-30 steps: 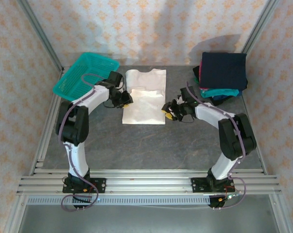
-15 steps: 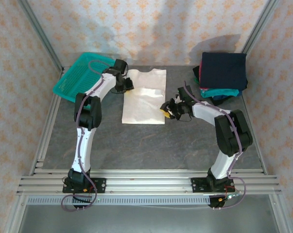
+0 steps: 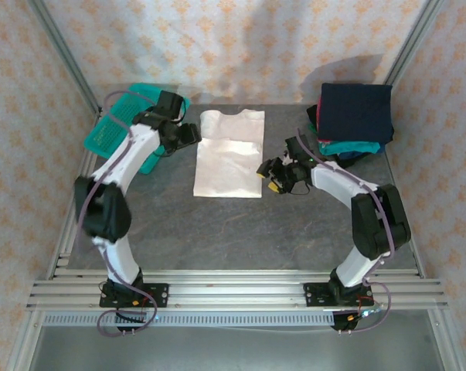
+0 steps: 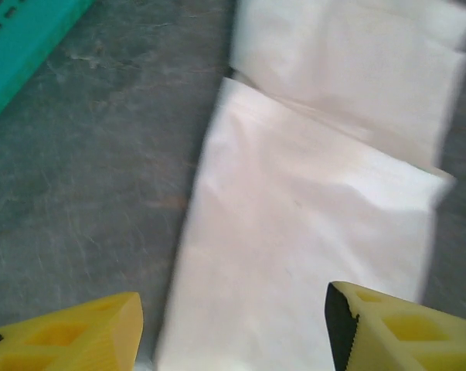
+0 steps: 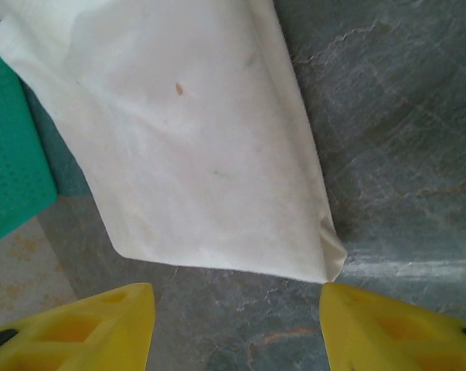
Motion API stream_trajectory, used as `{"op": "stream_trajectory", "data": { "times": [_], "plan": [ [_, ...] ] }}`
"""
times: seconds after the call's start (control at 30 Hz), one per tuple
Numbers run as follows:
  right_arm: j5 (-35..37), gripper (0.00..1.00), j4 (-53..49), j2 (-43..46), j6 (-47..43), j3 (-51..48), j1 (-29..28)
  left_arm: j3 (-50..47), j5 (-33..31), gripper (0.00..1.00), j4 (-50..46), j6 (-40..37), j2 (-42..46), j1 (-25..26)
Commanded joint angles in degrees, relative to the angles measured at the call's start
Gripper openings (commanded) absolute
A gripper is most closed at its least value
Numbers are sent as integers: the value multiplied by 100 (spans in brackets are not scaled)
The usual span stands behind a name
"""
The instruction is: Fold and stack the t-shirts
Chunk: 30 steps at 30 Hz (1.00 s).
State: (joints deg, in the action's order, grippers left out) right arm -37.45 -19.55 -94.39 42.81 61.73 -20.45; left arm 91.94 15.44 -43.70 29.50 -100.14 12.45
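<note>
Your white tee [image 3: 229, 154] is lying flat; left gripper [image 3: 188, 135] is hovering off its left edge, right gripper [image 3: 273, 177] off its right, both spread wide, empty. Basket [image 3: 103, 136] is sitting left of it, stack [image 3: 355, 116] right.

The light is bright and even, with soft shadows on the back wall [image 3: 240, 69]. In the top view the left arm [image 3: 124, 162] looks smeared. The left wrist picture is blurred and its white t-shirt [image 4: 310, 224] is nearly washed out. The right wrist picture is sharper.

White t-shirt [image 4: 310, 224] folded flat on grey table [image 4: 86, 178]; teal basket [image 4: 20, 46] corner upper left; pincer [image 4: 233, 332] agape, empty.
</note>
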Motion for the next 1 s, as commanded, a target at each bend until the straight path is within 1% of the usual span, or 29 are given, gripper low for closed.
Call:
{"op": "stream_trajectory", "data": {
  "times": [0.0, 0.1, 0.13, 0.27, 0.4, 0.57, 0.8, 0.9, 0.93, 0.97],
  "plan": [
    [-35, 59, -345, 150, -37, -65, -197, -1181, 518, 65, 175, 257, 581, 73],
    [-46, 59, -223, 10, 23, -142, -315, -2170, 777, 66, 555, 279, 971, 45],
    [-75, 59, -107, -48, 81, -174, -331, -2411, 969, 66, 722, 315, 1011, 23],
    [105, 58, 65, -322, 153, -94, -351, -3034, 1353, 66, 1582, 572, 864, -5],
    [-52, 58, 63, -689, 159, 113, -381, -3216, 1555, 65, 2164, 819, 506, -10],
    [-60, 58, 194, -854, 221, 49, -399, -3224, 1456, 64, 2154, 814, 192, -14],
    [-38, 57, 311, -1199, 237, 269, -399, -3194, 1440, 62, 2408, 930, -280, -8],
    [-11, 53, 340, -1391, 273, 401, -403, -3122, 1418, 60, 2464, 974, -472, -5],
    [-11, 51, 335, -1452, 282, 435, -400, -3106, 1418, 59, 2510, 1007, -524, 2],
    [-3, 45, 331, -1502, 298, 476, -399, -3090, 1424, 56, 2583, 1052, -586, 0]
  ]
}}
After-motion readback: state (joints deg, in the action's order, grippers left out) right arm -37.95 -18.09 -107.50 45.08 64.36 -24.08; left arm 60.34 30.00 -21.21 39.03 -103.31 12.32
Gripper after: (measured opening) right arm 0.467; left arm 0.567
